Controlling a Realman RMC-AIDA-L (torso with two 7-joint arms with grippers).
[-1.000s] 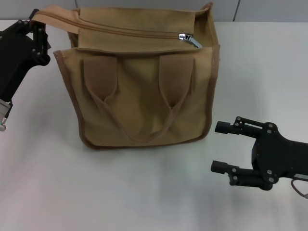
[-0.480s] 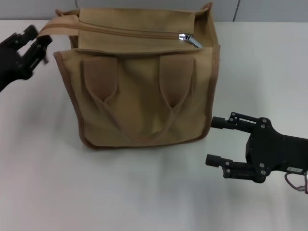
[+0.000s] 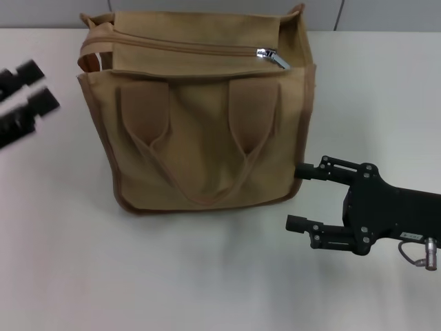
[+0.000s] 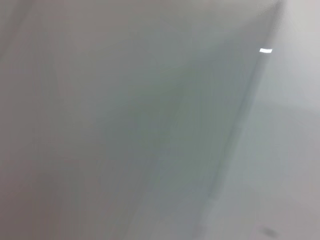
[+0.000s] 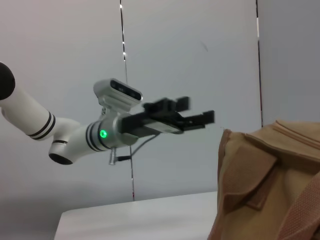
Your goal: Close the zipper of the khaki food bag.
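Observation:
The khaki food bag [image 3: 200, 131] stands upright in the middle of the white table, its front with two handle patches facing me. The zipper [image 3: 186, 47] runs across the top panel, and its silver pull tab [image 3: 273, 56] sits at the right end. My left gripper [image 3: 34, 89] is open and empty, to the left of the bag and apart from it. My right gripper [image 3: 295, 196] is open and empty, close to the bag's lower right corner. The right wrist view shows the bag's side [image 5: 270, 185] and the left gripper [image 5: 197, 111] farther off.
The white table [image 3: 207, 276] stretches in front of the bag and to both sides. A grey wall with panel seams [image 5: 123, 50] stands behind. The left wrist view shows only a blurred pale surface [image 4: 150, 125].
My left gripper has let go of the bag's left strap and moved away to the left and up; the strap has dropped back against the bag. My right gripper has moved left toward the bag.

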